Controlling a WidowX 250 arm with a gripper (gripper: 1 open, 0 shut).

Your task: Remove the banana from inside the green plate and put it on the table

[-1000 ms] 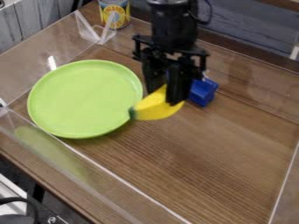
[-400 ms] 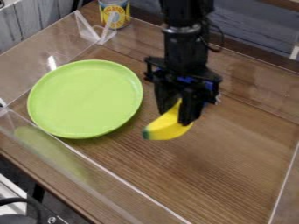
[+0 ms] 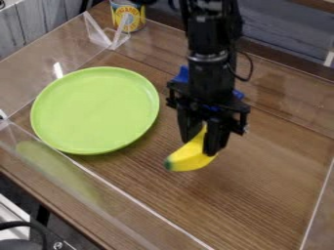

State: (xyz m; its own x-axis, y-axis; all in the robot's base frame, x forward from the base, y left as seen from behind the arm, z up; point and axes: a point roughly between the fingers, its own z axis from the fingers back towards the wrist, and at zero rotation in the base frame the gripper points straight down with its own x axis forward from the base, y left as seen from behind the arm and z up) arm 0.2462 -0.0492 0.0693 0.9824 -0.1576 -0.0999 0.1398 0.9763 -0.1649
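Note:
The yellow banana [image 3: 192, 156] hangs tilted in my gripper [image 3: 204, 140], just above the brown wood-grain table [image 3: 248, 200] and to the right of the green plate [image 3: 92, 107]. Its dark tip points down to the left, near the tabletop. My black gripper points almost straight down, its fingers shut on the banana's upper end. The lime-green plate lies empty at the left of the table, apart from the banana.
Clear acrylic walls [image 3: 39, 176] edge the table. A yellow can [image 3: 127, 15] stands beyond the far wall at the top. The arm's black body [image 3: 209, 39] rises above the gripper and hides what lies behind it.
The gripper has carried the banana from the plate's right rim further right and toward the camera, and lowered it close to the tabletop. A blue block seen earlier is now partly hidden behind the arm.

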